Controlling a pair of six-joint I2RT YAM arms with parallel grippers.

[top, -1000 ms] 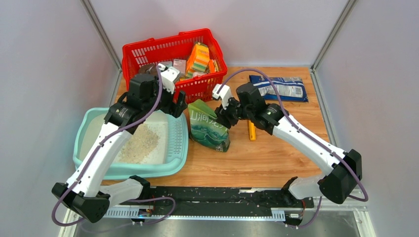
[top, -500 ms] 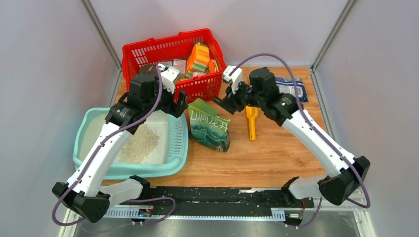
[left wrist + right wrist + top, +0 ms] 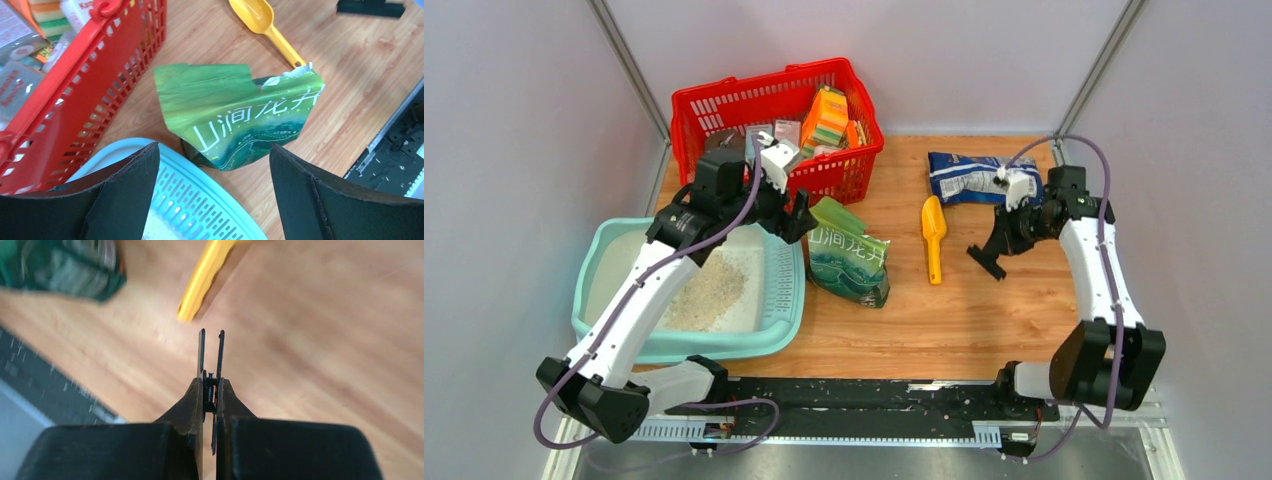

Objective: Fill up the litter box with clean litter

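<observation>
Table (image 3: 984, 320): wood-grain top, warm honey-brown, grain running side to side, matt finish.
Back wall (image 3: 964, 60): plain pale grey panel, unmarked, rising from the table's far edge.
Left wall (image 3: 514, 150), right wall (image 3: 1194, 150): matching pale grey panels, each meeting a side edge of the table.
Left post (image 3: 629, 70), right post (image 3: 1096, 70): slim silvery metal uprights, one at each rear corner where a side panel joins the back panel.
Black rail (image 3: 874, 398): long dark strip along the table's near edge.
Grey metal sill (image 3: 874, 462): just below the rail, with a dull sheen.
Light: even and diffuse, from above; shadows on the wood are soft-edged and pale.
</observation>
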